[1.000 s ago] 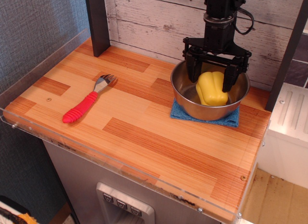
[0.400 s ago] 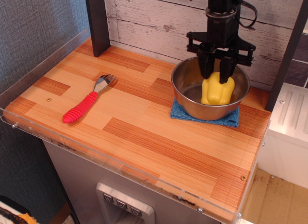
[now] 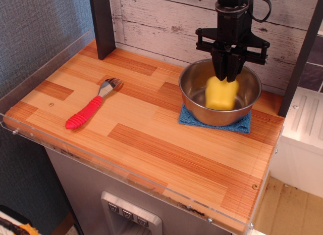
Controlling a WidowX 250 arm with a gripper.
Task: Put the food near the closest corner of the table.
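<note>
The yellow toy bell pepper (image 3: 221, 95) is below my gripper (image 3: 230, 73), blurred and loose in the steel bowl (image 3: 196, 100). The black fingers are closed just above the pepper's top, directly over the bowl at the back right of the wooden table (image 3: 146, 139). The table's nearest corner (image 3: 241, 222) is at the front right.
The bowl stands on a blue cloth (image 3: 241, 125). A red-handled fork (image 3: 91, 110) lies on the left of the table. A dark post (image 3: 102, 22) stands at the back left. A clear acrylic rim (image 3: 126, 172) runs along the front edge.
My fingers have closed from wide open around the pepper to nearly together above it, and the gripper has risen slightly, leaving the pepper inside the bowl.
</note>
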